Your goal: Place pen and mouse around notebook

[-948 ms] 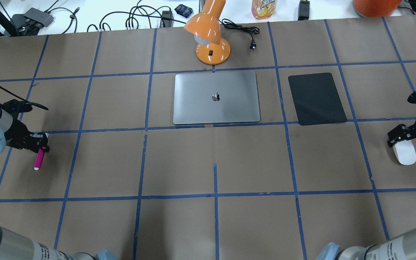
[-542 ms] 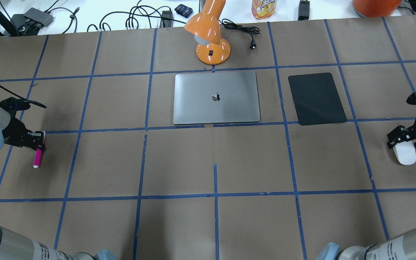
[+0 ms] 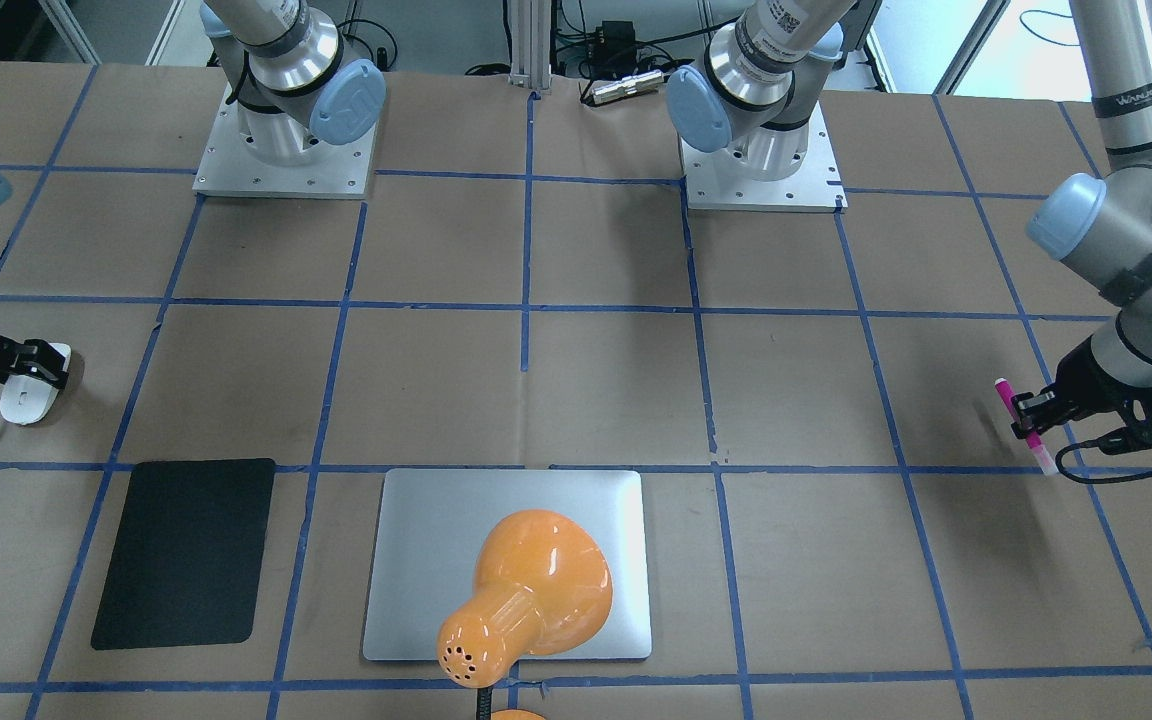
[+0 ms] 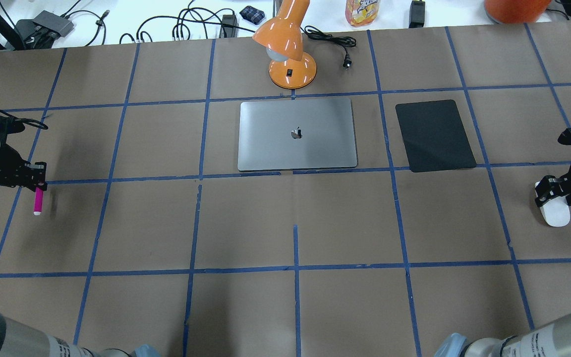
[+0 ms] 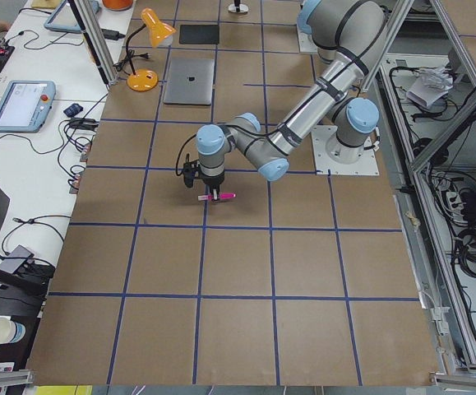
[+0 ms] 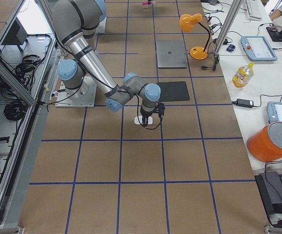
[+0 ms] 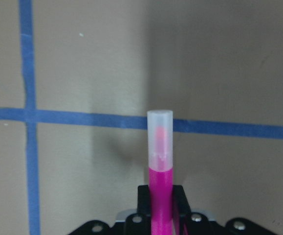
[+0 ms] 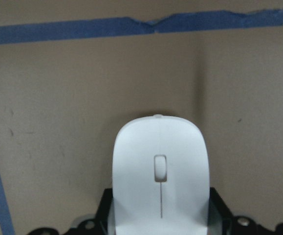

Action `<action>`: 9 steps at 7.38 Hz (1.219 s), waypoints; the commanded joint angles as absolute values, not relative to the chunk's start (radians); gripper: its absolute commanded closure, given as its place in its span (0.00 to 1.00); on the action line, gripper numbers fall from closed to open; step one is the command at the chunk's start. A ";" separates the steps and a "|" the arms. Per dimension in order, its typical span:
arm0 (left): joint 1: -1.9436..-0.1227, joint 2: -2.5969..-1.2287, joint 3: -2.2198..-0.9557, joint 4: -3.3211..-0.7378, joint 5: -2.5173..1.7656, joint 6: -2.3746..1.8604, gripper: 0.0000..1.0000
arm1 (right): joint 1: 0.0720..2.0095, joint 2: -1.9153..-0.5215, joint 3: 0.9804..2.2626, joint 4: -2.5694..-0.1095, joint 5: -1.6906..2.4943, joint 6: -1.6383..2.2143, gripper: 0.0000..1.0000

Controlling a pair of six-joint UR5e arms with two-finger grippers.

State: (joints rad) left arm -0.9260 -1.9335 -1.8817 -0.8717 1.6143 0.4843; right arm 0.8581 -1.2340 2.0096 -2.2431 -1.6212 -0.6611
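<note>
The magenta pen hangs from my left gripper, which is shut on its middle at the table's far left. Its shadow falls apart from it, so it is off the table. The wrist view shows the pen pinched between the fingers, pale cap pointing away. At the far right, the white mouse sits low at the table with my right gripper shut on its rear. The mouse fills the lower middle of that wrist view. The silver notebook lies closed at the centre back, far from both.
A black mat lies flat to the right of the notebook. An orange desk lamp stands just behind the notebook, its cord trailing right. Cables, a bottle and an orange tub line the white bench beyond the far edge.
My left gripper has carried the pen leftward and away from me, off the table. The right gripper's fingers have drawn in on the mouse, which has hardly shifted.
</note>
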 commanded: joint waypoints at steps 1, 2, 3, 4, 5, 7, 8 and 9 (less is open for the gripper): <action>-0.997 -1.910 -1.878 -0.910 1.609 0.302 1.00 | 0.874 -1.255 1.999 -2.232 -1.621 -0.660 0.77; -1.038 -1.901 -1.887 -0.911 1.608 0.146 1.00 | 0.906 -1.261 1.976 -2.232 -1.617 -0.655 0.76; -1.081 -1.890 -1.904 -0.911 1.606 0.042 1.00 | 0.967 -1.259 1.932 -2.202 -1.614 -0.647 0.76; -1.110 -1.876 -1.928 -0.911 1.602 -0.050 1.00 | 1.041 -1.246 1.892 -2.191 -1.602 -0.594 0.76; -1.136 -1.867 -1.942 -0.913 1.574 -0.169 1.00 | 1.128 -1.230 1.864 -2.192 -1.551 -0.498 0.76; -1.257 -1.850 -1.953 -0.937 1.552 -0.446 1.00 | 1.270 -1.154 1.823 -2.210 -1.537 -0.386 0.76; -1.326 -1.848 -1.953 -0.937 1.551 -0.594 1.00 | 1.317 -1.103 1.771 -2.204 -1.537 -0.332 0.76; -1.404 -1.847 -1.950 -0.936 1.551 -0.738 1.00 | 1.350 -1.079 1.737 -2.203 -1.537 -0.292 0.76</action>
